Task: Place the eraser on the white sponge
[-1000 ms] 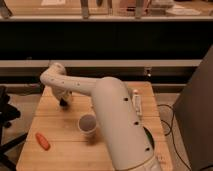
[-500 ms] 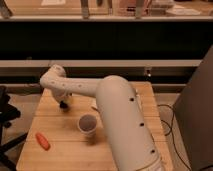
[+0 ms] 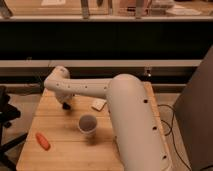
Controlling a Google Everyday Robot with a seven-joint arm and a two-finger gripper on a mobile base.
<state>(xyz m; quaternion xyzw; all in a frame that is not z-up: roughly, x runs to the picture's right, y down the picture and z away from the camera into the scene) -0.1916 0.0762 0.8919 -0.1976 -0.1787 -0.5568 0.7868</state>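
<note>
Eraser, not visible here, is probably light and stiff: pinch its flat sides; pincer (image 3: 65, 105) low near white sponge (image 3: 98, 104), grip unclear

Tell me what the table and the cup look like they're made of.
Table: pale wood, matte, with visible plank seams. Cup: likely paper or plastic, white outside, dark inside. The gripper hangs low over the table, just left of the white sponge.

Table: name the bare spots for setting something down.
Bare wood lies between the carrot and the cup, and along the left edge of the table. Crowded: gripper, sponge and cup cluster mid-table; the arm covers the right.
</note>
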